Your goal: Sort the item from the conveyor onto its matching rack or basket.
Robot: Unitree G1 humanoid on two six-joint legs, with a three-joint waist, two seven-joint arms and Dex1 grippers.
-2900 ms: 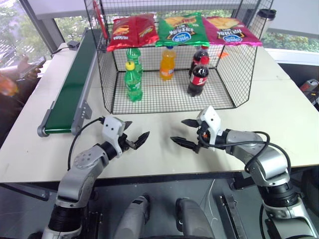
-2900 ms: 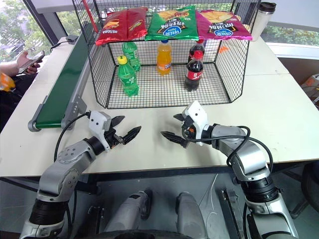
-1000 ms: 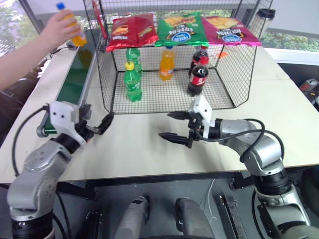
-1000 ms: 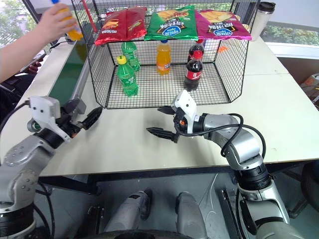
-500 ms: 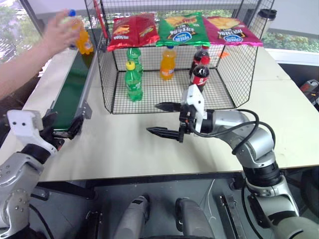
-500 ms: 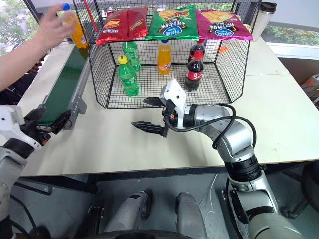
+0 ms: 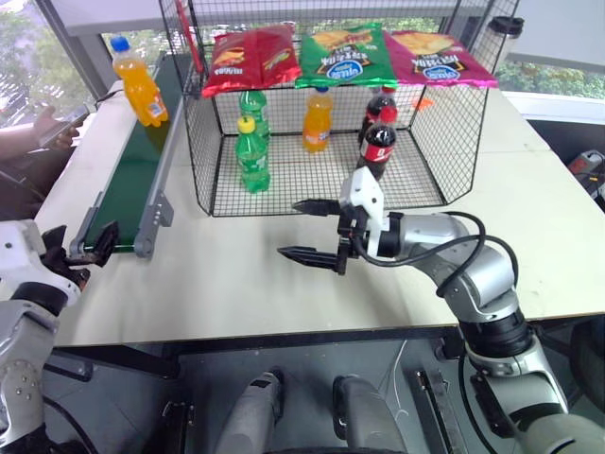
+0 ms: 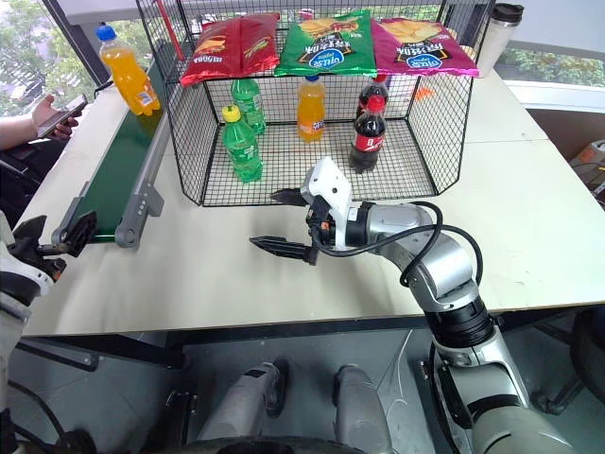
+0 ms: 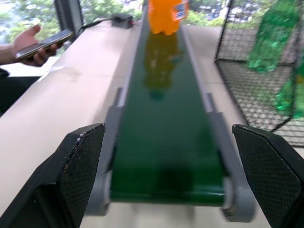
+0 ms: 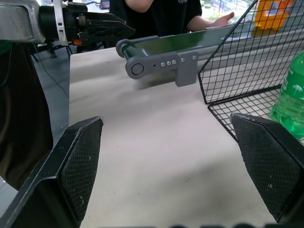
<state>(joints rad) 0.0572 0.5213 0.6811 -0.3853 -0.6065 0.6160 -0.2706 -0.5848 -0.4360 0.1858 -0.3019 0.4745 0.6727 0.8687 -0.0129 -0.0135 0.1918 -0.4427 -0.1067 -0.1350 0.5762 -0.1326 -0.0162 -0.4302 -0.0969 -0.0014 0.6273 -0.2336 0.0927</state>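
Observation:
The item, an orange soda bottle (image 7: 139, 80) with a blue cap, stands upright on the far end of the dark green conveyor (image 7: 130, 175). My left gripper (image 7: 83, 238) is open at the belt's near end, level with it and pointing along it toward the bottle (image 9: 164, 16), far short of it. The black wire basket (image 7: 460, 142) stands to the right of the belt. My right gripper (image 7: 288, 227) hovers open over the table in front of the basket, pointing left, with nothing between its fingers.
Three chip bags (image 7: 345, 52) lie on the basket's top shelf. Inside stand green bottles (image 7: 251, 151), an orange bottle (image 7: 318, 118) and cola bottles (image 7: 378, 137). A person's hand with a phone (image 7: 57, 118) is at the far left. A lidded cup (image 8: 501, 28) stands back right.
The person's hand has let go of the orange bottle and drawn back; the bottle now stands on the belt. My left gripper has swung left to the conveyor's near end.

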